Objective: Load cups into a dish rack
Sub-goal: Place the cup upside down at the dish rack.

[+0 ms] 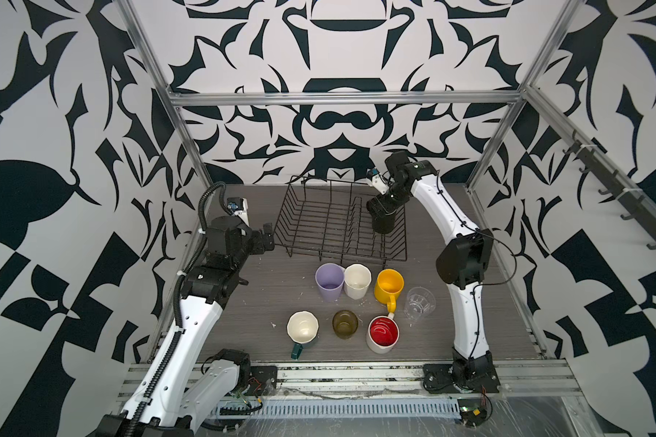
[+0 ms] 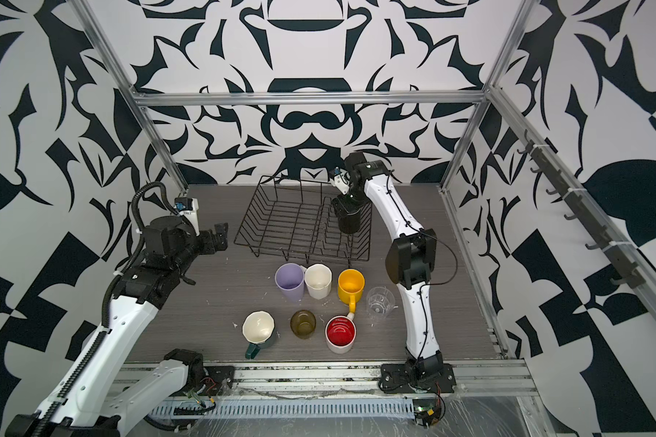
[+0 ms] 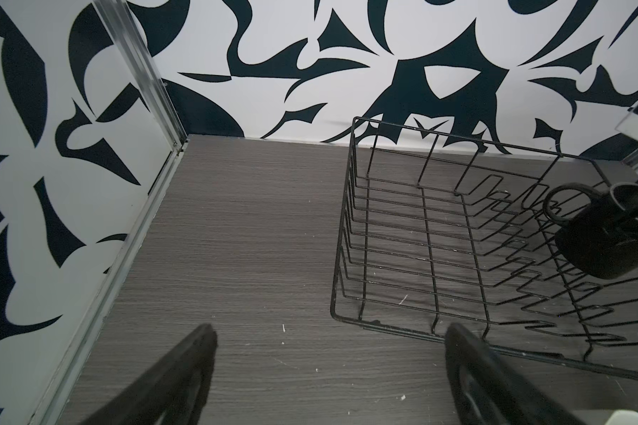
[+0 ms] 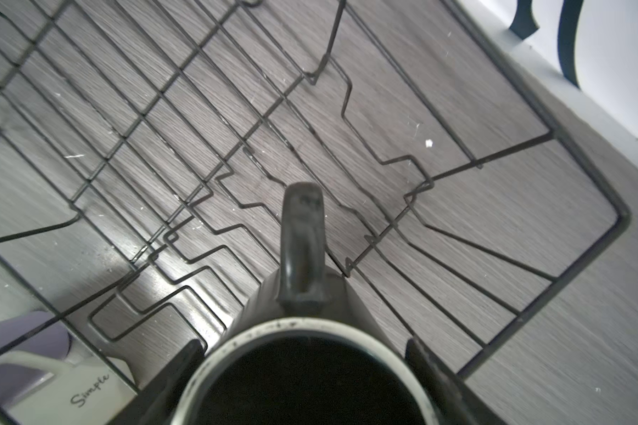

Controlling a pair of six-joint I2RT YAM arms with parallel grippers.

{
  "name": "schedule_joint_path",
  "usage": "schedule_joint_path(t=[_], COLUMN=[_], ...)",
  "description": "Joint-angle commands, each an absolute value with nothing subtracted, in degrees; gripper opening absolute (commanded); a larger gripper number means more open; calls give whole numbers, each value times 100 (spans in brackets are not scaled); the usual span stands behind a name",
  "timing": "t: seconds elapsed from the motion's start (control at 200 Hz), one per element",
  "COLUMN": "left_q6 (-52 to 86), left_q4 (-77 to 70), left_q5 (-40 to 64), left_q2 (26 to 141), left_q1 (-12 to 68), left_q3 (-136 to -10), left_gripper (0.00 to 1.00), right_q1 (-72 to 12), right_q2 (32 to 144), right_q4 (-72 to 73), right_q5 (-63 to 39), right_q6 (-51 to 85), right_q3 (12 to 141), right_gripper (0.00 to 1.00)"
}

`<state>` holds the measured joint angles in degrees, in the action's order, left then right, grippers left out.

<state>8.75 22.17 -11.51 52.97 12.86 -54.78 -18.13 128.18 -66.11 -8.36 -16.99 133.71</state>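
My right gripper [image 4: 305, 347] is shut on the black mug [image 1: 384, 222] [image 2: 348, 224], its fingers pressed against both sides near the rim. The mug's handle [image 4: 302, 239] points toward the wrist camera's side. It hangs over the right end of the black wire dish rack [image 1: 286, 212] [image 2: 250, 219] [image 4: 619, 220], next to the prongs. My left gripper [image 3: 332, 331] [image 1: 267, 236] stands open and holds nothing, just left of the rack's [image 3: 350, 235] near left corner. On the table in front of the rack stand a lilac tumbler [image 1: 330, 282], a white faceted mug [image 1: 356, 280] and a yellow mug [image 1: 389, 285].
Nearer the front stand a clear glass [image 1: 418, 302], a dark-green mug with a cream inside [image 1: 302, 329], an olive-brown glass [image 1: 345, 323] and a white mug with a red inside [image 1: 383, 335]. Aluminium frame posts [image 1: 190, 151] and patterned walls close in the table on three sides.
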Motion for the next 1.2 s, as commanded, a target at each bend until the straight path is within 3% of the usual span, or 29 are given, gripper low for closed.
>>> schedule_joint_path(t=[0.0,1.195], left_q6=[921,891], left_q4=[2301,2305], left_q5=[-1107,-1167], left_q2=[5269,5388], left_q1=[1266,1253], left_q3=[-5458,-5458], left_gripper=[99,99], right_q1=[-1775,-1701], right_q2=[12364,13180], right_q4=[-6119,-5344], right_q5=[-919,-633], right_q6=[-1919,-2265], right_q3=[13438,13536], right_gripper=[10,7])
